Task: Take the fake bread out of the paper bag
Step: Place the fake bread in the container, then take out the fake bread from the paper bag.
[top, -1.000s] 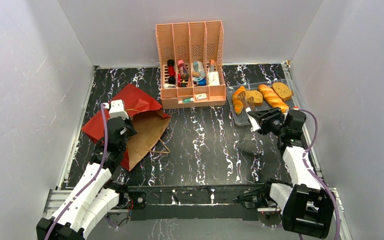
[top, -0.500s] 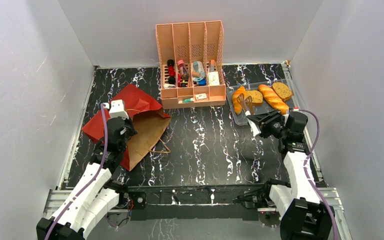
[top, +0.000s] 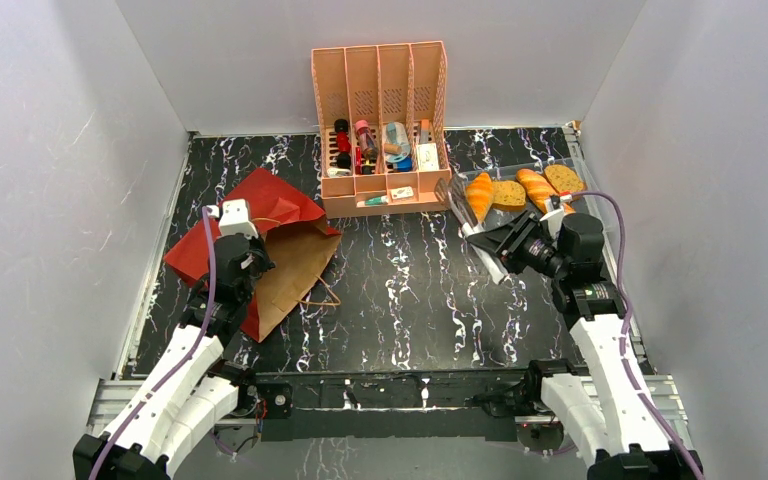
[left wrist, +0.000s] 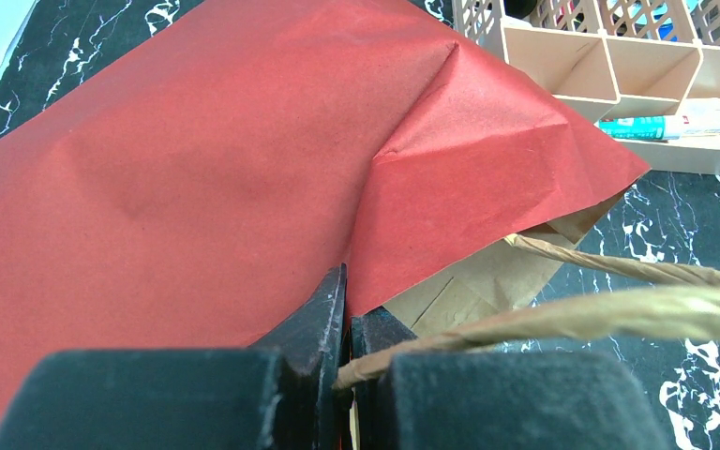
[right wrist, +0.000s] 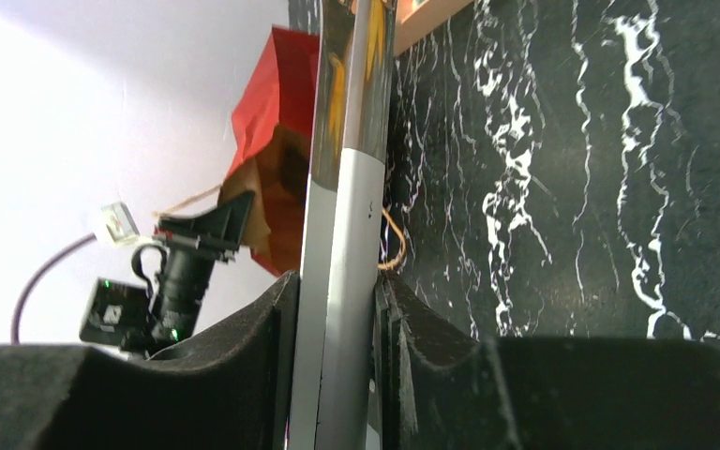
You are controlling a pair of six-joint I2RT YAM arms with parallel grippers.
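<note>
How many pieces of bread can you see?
4, all on the tray at far right: croissant, brown slice, baguette, another slice. The bag may hide more.

No legible text or labels anywhere

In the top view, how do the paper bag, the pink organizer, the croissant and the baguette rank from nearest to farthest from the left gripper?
1. paper bag, pinched by the left gripper, left side
2. pink organizer, back centre
3. croissant, back right
4. baguette, farther right
</note>
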